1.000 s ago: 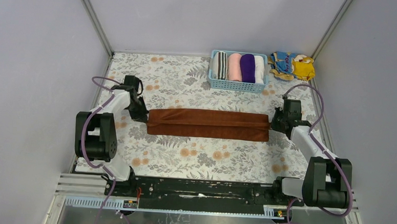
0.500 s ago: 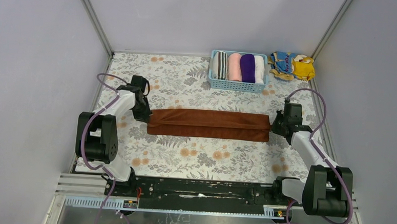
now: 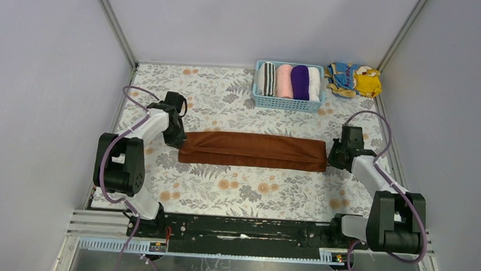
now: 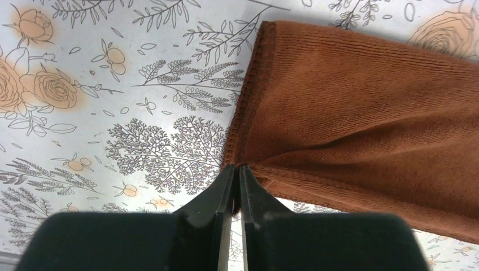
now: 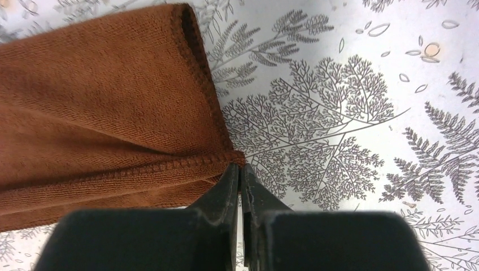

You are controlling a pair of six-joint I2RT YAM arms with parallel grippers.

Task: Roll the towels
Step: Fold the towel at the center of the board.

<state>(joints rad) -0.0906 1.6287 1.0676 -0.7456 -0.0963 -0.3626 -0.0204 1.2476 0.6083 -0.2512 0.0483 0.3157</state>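
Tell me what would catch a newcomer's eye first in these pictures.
A long rust-brown towel lies folded across the middle of the floral table, the left gripper and right gripper each pinching one end. At the far edge, a blue basket holds four rolled towels.

Flowered table cover [image 3: 222, 190]: spread flat. Blue basket [image 3: 287, 105]: far edge, right of centre. In it, rolled and upright: striped towel [image 3: 266, 79] at the left end, pink towel [image 3: 284, 80] touching it, white towel [image 3: 314, 83] at the right end. Yellow-and-blue patterned cloth [image 3: 355, 79]: crumpled, just beside the basket's right side.
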